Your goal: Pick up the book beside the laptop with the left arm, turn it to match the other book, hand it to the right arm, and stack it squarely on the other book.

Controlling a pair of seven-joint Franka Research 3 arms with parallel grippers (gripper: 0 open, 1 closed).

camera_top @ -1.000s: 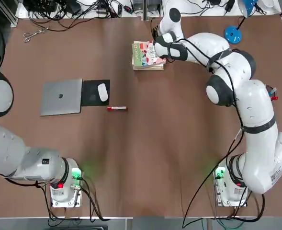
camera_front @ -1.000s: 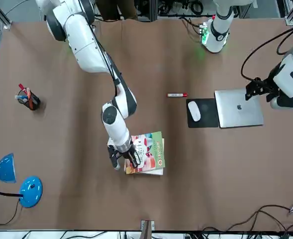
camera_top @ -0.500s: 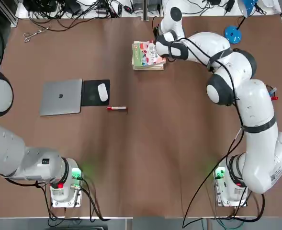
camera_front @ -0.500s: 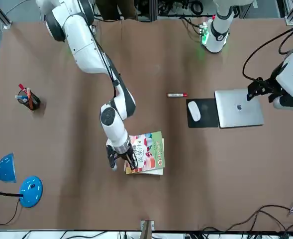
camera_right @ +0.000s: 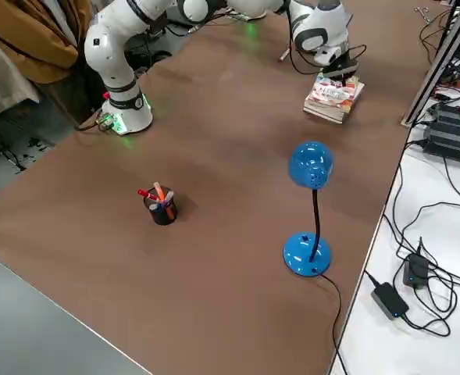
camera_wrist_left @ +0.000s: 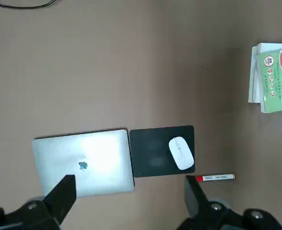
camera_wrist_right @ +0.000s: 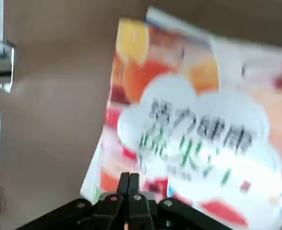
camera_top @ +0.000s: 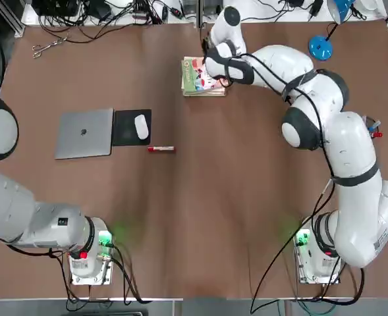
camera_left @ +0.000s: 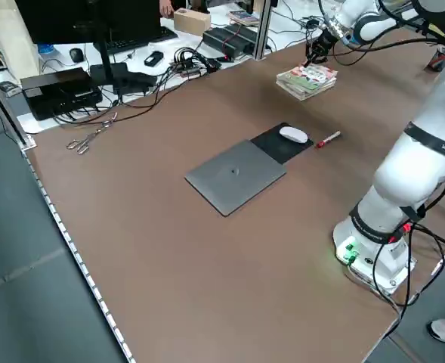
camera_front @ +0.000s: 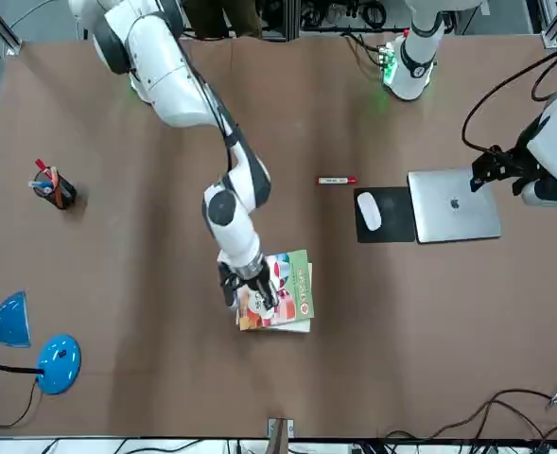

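I see the book lying cover-up on the other book at the table's far side, well apart from the laptop. My right gripper sits over the book's edge nearest the right arm, its fingers pressed together and grasping nothing. The left gripper hangs high above the laptop and mouse pad, fingers spread wide.
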